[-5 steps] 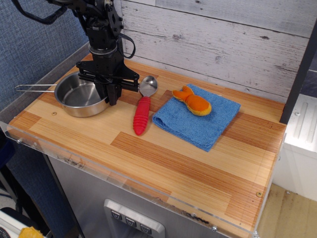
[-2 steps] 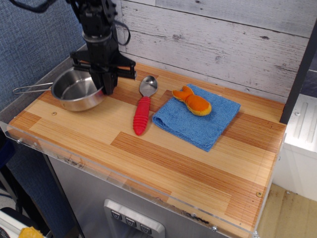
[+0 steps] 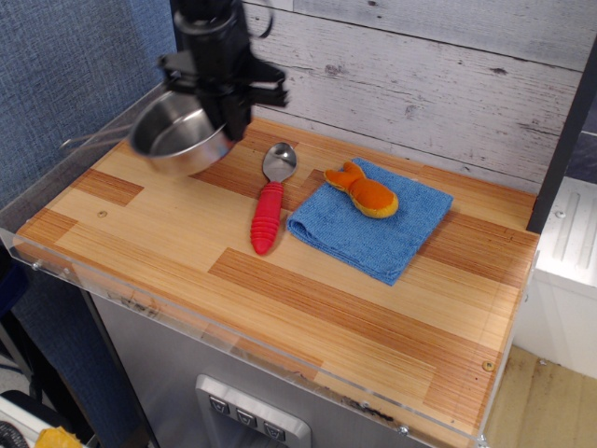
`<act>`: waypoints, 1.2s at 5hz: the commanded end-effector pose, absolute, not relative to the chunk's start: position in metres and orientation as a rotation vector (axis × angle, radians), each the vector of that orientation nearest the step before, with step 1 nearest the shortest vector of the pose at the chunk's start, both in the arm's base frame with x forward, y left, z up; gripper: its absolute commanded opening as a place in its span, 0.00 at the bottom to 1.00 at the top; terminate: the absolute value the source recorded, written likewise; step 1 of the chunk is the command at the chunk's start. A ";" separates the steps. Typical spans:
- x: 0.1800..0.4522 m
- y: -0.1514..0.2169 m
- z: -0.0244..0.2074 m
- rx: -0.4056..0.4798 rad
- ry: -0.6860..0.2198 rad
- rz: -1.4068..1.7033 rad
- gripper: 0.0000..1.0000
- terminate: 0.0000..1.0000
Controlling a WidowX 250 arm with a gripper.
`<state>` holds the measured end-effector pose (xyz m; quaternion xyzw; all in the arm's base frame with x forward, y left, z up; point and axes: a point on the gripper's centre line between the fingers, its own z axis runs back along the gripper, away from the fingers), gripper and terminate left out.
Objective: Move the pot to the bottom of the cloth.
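Observation:
The shiny steel pot (image 3: 177, 138) hangs tilted in the air above the table's far left corner, its thin wire handle (image 3: 93, 140) pointing left. My black gripper (image 3: 229, 126) is shut on the pot's right rim and carries it. The blue cloth (image 3: 373, 224) lies flat at the right middle of the wooden table, well to the right of the pot.
An orange fish toy (image 3: 364, 193) lies on the cloth's far corner. A red-handled metal spoon (image 3: 269, 207) lies between pot and cloth. A plank wall stands behind the wooden table (image 3: 280, 299), and a clear lip runs along its front edge.
The gripper has lifted the pot off the table and moved it up and to the right. The pot now hangs tilted in the air.

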<state>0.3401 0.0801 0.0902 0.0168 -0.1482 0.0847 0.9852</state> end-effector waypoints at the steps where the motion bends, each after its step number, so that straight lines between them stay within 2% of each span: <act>1: 0.322 0.011 0.127 -0.002 -0.387 -0.009 0.00 0.00; 4: 0.263 -0.070 0.114 -0.038 -0.355 -0.284 0.00 0.00; 5: 0.245 -0.089 0.102 -0.042 -0.331 -0.355 0.00 0.00; 6: 0.239 -0.100 0.087 -0.054 -0.324 -0.390 0.00 0.00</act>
